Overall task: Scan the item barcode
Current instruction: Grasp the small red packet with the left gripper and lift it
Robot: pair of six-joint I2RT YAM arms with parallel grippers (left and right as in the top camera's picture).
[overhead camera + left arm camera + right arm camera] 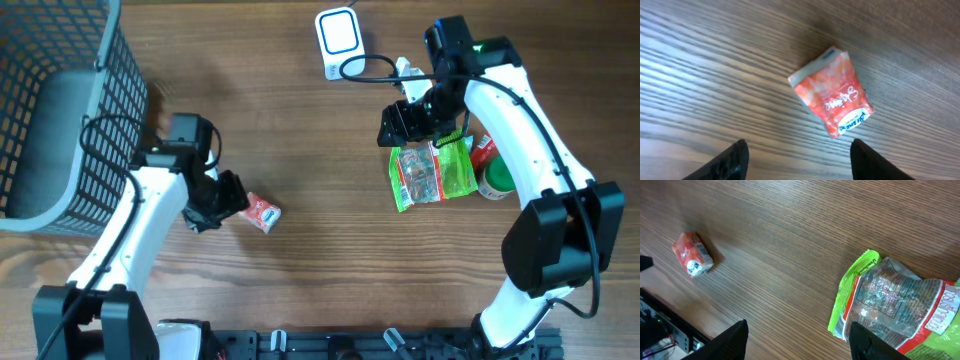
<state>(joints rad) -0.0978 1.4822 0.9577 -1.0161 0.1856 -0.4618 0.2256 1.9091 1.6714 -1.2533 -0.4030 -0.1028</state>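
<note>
Left gripper (799, 145): fingers apart, nothing between them, touching nothing.
Right gripper (797, 325): fingers apart, gap empty; no grip on anything.
Packet (832, 92): small red-orange pouch with a white end, lying flat and askew on the table (320, 260). It sits just ahead of the left fingertips, within the line of the gap and nearer the right-hand finger in the left wrist view, apart from both.
Bag (895, 305): green-edged snack bag with a clear window, lying flat under the right gripper. Its near edge runs beside one finger in the right wrist view; contact cannot be told.
Scanner (338, 33): white unit at the far table edge, cable leading off that edge; well apart from the packet, nearer the bag.
Green-lidded white tub and a separate red item: touching the bag's outer side, partly under the right arm.
Basket (120, 120): dark wire mesh, far left corner, behind the left arm.
Open room: bare wood between packet and bag, and from the packet up to the scanner. The near edge carries a dark rail.
</note>
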